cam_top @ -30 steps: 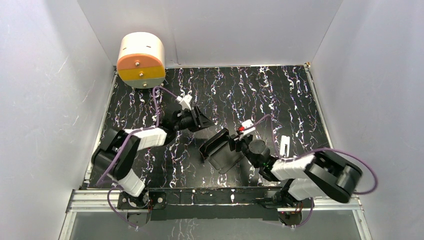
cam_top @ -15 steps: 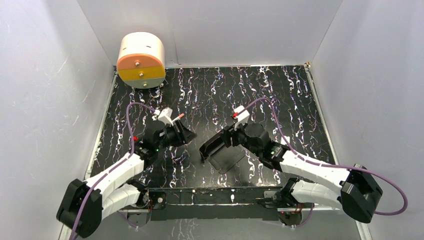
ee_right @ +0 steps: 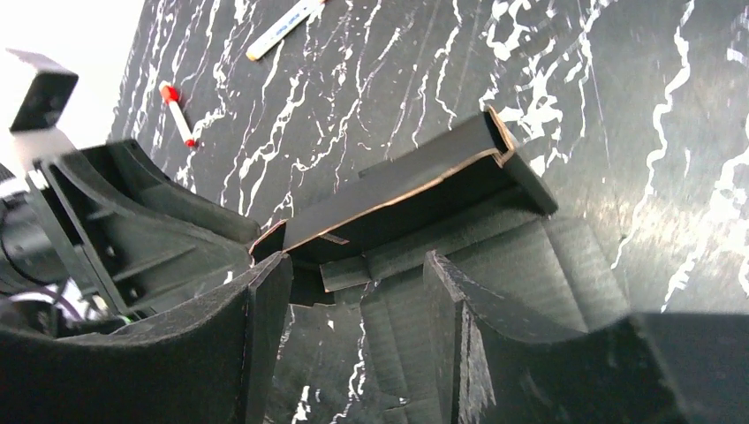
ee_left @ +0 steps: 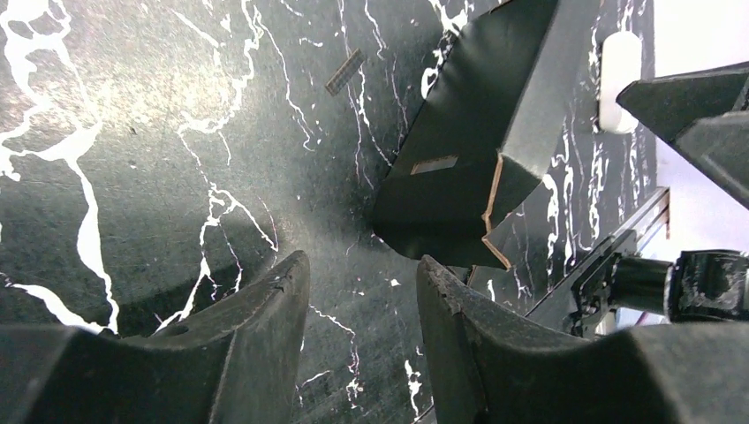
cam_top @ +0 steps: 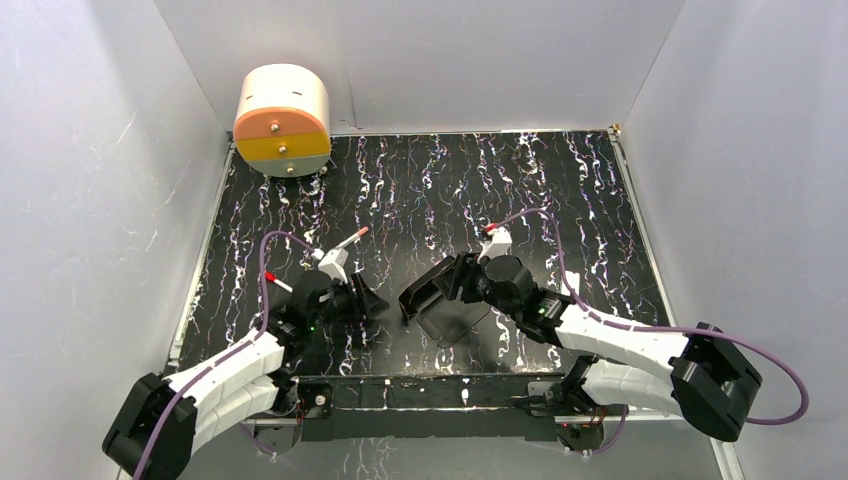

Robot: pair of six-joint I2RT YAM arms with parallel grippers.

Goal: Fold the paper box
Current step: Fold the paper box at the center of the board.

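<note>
Tool state first: the left tool stands with its jaws parted and nothing between them, only bare bench showing in the gap. The right tool is likewise parted; creased card lies in its gap, but no pinch on it can be made out. The paper box lies on the bench toward the near edge, between the two tools and partly formed: a raised wall stands along its left side, and a flat panel spreads toward the right arm. The left tool sits low, just beside the box and apart from it. The step in hand appears to be closing both tools in to fold the next wall. To do it well, steady the flat panel with the right tool so that the box cannot slide on the smooth bench. Bring the left tool in low against the outer face of the raised wall, and press along the crease rather than mid-panel, since thin card is likely to buckle under uneven load. Compared with a second ago, the left tool has come from farther back on the bench, well apart from the box, to its present place beside it. The right arm, then bunched with its elbow out to the right, is still bent that way. The box itself has not shifted.
</note>
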